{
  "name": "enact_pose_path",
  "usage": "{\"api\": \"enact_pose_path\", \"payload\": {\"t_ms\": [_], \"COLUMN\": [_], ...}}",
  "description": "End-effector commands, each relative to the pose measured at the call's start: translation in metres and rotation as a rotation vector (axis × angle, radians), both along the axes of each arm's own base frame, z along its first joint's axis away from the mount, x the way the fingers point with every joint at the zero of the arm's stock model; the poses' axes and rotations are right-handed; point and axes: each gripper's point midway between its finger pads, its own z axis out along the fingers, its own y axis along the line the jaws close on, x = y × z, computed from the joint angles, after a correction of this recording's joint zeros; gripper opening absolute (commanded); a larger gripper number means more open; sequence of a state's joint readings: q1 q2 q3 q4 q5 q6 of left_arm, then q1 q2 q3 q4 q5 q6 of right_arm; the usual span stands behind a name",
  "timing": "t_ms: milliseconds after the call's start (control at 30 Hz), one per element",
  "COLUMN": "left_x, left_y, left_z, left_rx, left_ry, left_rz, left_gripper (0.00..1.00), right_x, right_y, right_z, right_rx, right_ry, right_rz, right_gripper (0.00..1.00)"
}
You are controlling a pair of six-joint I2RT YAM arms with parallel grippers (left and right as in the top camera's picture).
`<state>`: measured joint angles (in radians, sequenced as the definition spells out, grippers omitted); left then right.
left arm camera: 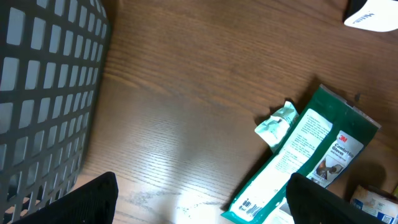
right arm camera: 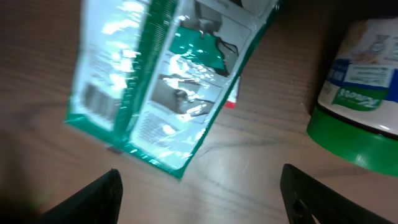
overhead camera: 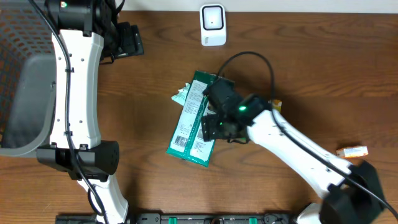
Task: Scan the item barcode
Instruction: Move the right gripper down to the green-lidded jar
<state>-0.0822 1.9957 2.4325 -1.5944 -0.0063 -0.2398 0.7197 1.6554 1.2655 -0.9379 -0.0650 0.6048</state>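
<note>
One flat green-and-white packet lies mid-table, with a barcode (overhead camera: 181, 142) face up on the packet's near end. The white scanner (overhead camera: 212, 25) stands at the far edge. My right gripper (overhead camera: 210, 127) hovers over the packet's right side. In the right wrist view it (right arm camera: 199, 199) is open over bare wood, and the packet (right arm camera: 168, 81) and barcode (right arm camera: 96, 96) lie just ahead. My left gripper (overhead camera: 129, 40) is far left, open and empty. In its own view it (left arm camera: 205, 208) shows the packet (left arm camera: 305, 155) and barcode (left arm camera: 252, 205) to the right.
A grey mesh basket (overhead camera: 25, 87) fills the left side. A crumpled pale-green scrap (overhead camera: 181, 95) lies against the packet's left edge. A green-lidded tub (right arm camera: 360, 81) stands right of the packet. A small orange box (overhead camera: 352, 151) lies at the right edge.
</note>
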Motion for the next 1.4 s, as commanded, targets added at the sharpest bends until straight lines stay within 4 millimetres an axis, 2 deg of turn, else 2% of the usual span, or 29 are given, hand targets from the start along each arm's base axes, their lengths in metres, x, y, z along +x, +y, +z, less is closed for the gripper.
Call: {"api": "enact_pose_path", "payload": {"t_ms": [0, 233, 333, 433, 567, 633, 800, 1000, 1200, 1367], "left_x": [-0.004, -0.004, -0.004, -0.004, -0.004, -0.004, -0.004, -0.004, -0.004, -0.004], "left_y": [0.001, 0.001, 0.001, 0.001, 0.001, 0.001, 0.001, 0.001, 0.001, 0.001], "left_z": [0.006, 0.006, 0.006, 0.006, 0.006, 0.006, 0.006, 0.006, 0.006, 0.006], "left_rx": [-0.002, -0.002, -0.002, -0.002, -0.002, -0.002, -0.002, -0.002, -0.002, -0.002], "left_ry": [-0.012, -0.012, -0.012, -0.012, -0.012, -0.012, -0.012, -0.012, -0.012, -0.012], "left_rz": [0.009, 0.009, 0.009, 0.009, 0.009, 0.009, 0.009, 0.009, 0.009, 0.009], "left_gripper": [0.87, 0.87, 0.87, 0.87, 0.87, 0.87, 0.87, 0.87, 0.87, 0.87], "right_x": [0.004, -0.001, 0.001, 0.011, 0.026, 0.031, 0.029, 0.015, 0.004, -0.004], "right_y": [-0.009, -0.014, -0.019, -0.025, -0.037, -0.049, -0.076, -0.082, -0.088, -0.091], "right_z": [-0.019, -0.048, -0.051, -0.040, -0.013, 0.005, 0.018, 0.003, -0.026, -0.045], "right_rx": [-0.097, -0.167, -0.179, -0.160, -0.126, -0.112, -0.110, -0.134, -0.153, -0.151], "right_ry": [-0.009, 0.063, 0.070, 0.053, 0.019, -0.008, 0.015, 0.070, 0.101, 0.114], "right_rz": [-0.030, -0.026, -0.038, -0.072, -0.128, -0.157, -0.224, -0.236, -0.253, -0.261], "right_gripper": [0.77, 0.77, 0.77, 0.76, 0.76, 0.78, 0.79, 0.79, 0.80, 0.77]}}
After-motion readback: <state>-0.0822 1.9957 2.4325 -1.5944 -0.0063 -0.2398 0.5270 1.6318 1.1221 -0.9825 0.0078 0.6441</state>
